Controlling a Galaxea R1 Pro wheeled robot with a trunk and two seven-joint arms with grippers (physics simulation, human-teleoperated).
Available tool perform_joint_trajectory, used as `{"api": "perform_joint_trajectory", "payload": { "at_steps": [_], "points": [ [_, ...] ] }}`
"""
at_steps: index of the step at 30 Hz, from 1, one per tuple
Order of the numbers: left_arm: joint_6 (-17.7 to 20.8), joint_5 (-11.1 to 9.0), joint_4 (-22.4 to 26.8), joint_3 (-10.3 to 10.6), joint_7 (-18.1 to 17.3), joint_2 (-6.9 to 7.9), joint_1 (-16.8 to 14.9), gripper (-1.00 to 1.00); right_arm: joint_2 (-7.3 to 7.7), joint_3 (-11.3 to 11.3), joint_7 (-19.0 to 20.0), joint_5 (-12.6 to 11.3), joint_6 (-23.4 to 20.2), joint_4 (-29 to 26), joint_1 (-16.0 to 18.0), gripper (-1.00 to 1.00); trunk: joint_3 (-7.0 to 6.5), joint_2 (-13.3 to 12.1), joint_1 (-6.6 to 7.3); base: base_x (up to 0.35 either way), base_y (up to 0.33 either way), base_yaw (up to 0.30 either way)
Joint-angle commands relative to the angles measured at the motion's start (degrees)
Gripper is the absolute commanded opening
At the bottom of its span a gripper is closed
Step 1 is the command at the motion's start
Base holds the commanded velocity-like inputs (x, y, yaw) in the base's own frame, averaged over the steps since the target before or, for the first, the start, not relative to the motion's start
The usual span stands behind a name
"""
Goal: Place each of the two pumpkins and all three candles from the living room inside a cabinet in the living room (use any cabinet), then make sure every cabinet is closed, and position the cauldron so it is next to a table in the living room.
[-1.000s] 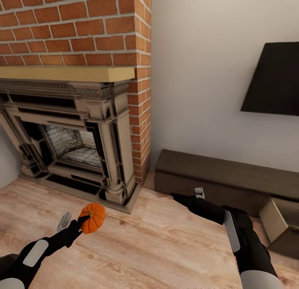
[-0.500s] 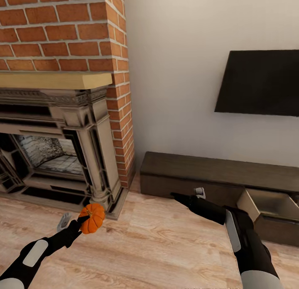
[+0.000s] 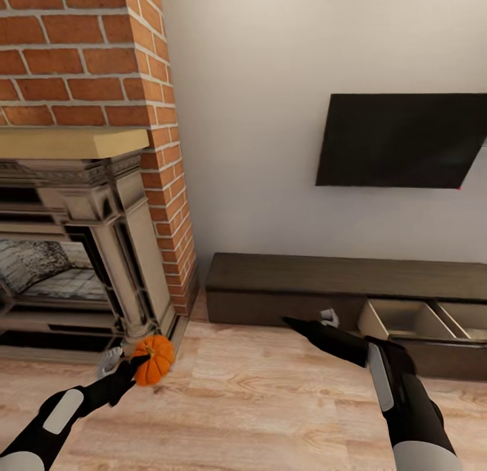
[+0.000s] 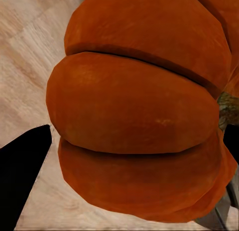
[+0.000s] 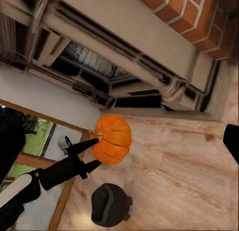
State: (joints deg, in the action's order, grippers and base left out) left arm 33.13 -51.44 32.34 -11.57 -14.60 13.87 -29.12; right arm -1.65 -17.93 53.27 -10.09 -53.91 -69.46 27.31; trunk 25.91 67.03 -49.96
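One pumpkin (image 3: 153, 360) is riding clamped in the left gripper (image 3: 133, 364) as the view is swinging right, bringing the cabinet (image 3: 284, 281) and its open drawers (image 3: 399, 319) closer to centre. Right gripper (image 3: 318, 320) is probably spread, empty.

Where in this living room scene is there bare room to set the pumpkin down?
The wooden floor lies bare between the fireplace and the cabinet. The two open drawers look empty. The cabinet's top is bare. The left gripper holds the pumpkin.
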Motion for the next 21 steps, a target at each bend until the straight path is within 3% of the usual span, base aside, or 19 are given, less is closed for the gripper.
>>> {"api": "perform_joint_trajectory", "payload": {
  "at_steps": [1,6,11,13,16,17,18,21],
  "points": [
    [0.5,-0.6,0.1,0.3,1.1,-0.04,0.0,-1.0,-0.21,-0.1,-1.8,0.2,-0.1,0.1,0.0,1.0,-0.2,-0.4,0.23,0.0,0.0,-0.241],
    [0.5,-0.5,0.0,3.5,5.1,-0.02,0.0,-1.0,-0.47,0.1,-9.9,0.3,2.7,0.6,-0.2,1.0,-1.42,-2.4,1.32,0.0,0.0,-0.236],
    [-0.3,1.4,-0.7,8.6,8.8,0.02,0.0,-1.0,-0.46,0.3,-14.0,0.8,4.1,0.7,-0.8,1.0,-2.65,-4.4,2.42,0.0,0.0,-0.227],
    [-0.5,3.2,-0.7,10.3,9.5,-0.05,0.0,-1.0,-0.51,0.3,-14.5,3.5,6.7,2.4,-1.7,1.0,-3.14,-5.2,2.86,0.0,0.0,-0.224],
    [-2.0,6.6,-1.3,11.9,9.9,-0.53,0.1,-1.0,-0.51,0.3,-16.2,10.1,11.3,8.6,-2.5,1.0,-3.88,-6.4,3.52,0.0,0.0,-0.224],
    [-4.4,8.8,-3.1,12.4,10.0,-1.57,0.1,-1.0,-0.52,0.3,-19.2,13.9,15.0,12.6,-2.6,1.0,-4.13,-6.8,3.74,0.0,0.0,-0.224],
    [-6.3,10.3,-4.6,12.7,10.1,-2.3,0.1,-1.0,-0.58,0.3,-21.7,15.6,18.0,15.1,-2.7,1.0,-4.37,-7.2,3.96,0.0,0.0,-0.224],
    [-13.5,16.2,-8.9,13.1,11.0,-4.4,0.0,-1.0,-0.83,0.3,-32.6,18.3,28.8,24.0,-2.8,1.0,-5.11,-8.4,4.62,0.0,0.0,-0.224]
  ]
}}
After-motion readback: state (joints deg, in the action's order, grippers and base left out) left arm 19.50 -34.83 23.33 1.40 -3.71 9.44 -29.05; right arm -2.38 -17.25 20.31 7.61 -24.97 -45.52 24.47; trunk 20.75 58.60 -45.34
